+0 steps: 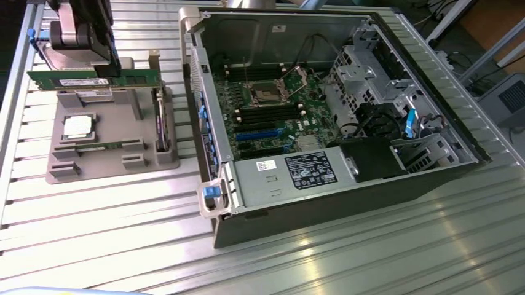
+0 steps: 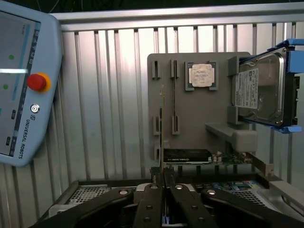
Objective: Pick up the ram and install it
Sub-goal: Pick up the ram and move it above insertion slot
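Tool [image 1: 110,69] is closed on the ram [image 1: 90,78], its fingers pinching the two flat faces near the middle of the stick's upper edge. That grip looks chosen to keep the stick level and leave its contact edge bare underneath. In the wrist view the stick appears edge-on as a thin line running out from between the fingers [image 2: 153,197].

The ram hangs well above the near edge of the grey holder [image 1: 61,167], in line with one row of its slot posts. Its lower edge is fully clear of them. A second stick [image 2: 174,102] stands on edge in the neighbouring row of the holder, probably kept upright so fingers can reach both faces. Further in on the holder lies the square processor chip [image 1: 78,126], and a hard drive [image 2: 261,90] stands at the side opposite the sticks.

Beside the holder on the bench [image 1: 123,215] sits the computer case [image 1: 459,178], its side panel off, exposing the motherboard [image 1: 271,104]. Nothing has reached that board yet: the ram is up by the holder, well apart from it.
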You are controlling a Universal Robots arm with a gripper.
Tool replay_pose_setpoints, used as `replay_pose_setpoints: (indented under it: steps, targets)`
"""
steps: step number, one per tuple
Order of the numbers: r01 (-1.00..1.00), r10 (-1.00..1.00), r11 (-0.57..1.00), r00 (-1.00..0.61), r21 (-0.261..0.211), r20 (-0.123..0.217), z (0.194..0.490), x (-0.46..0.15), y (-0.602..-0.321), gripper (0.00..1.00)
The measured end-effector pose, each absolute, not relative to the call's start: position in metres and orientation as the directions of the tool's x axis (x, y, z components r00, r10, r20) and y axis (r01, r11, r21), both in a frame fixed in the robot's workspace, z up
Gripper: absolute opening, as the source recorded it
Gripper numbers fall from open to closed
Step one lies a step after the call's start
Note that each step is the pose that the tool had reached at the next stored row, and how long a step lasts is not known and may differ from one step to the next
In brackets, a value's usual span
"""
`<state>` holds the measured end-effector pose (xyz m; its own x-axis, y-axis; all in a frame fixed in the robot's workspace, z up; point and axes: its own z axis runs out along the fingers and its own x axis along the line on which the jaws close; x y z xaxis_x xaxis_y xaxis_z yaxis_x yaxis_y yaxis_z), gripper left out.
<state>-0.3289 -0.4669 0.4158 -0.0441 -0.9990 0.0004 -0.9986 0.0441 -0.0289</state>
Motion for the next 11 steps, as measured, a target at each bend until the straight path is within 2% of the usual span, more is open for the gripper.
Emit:
replay_pose_setpoints:
  steps: [11]
  targets:
    - [-0.999, -0.999, 0.044, -0.044, -0.029, 0.008, 0.4158, -0.3212, -0.4669, 0.12]
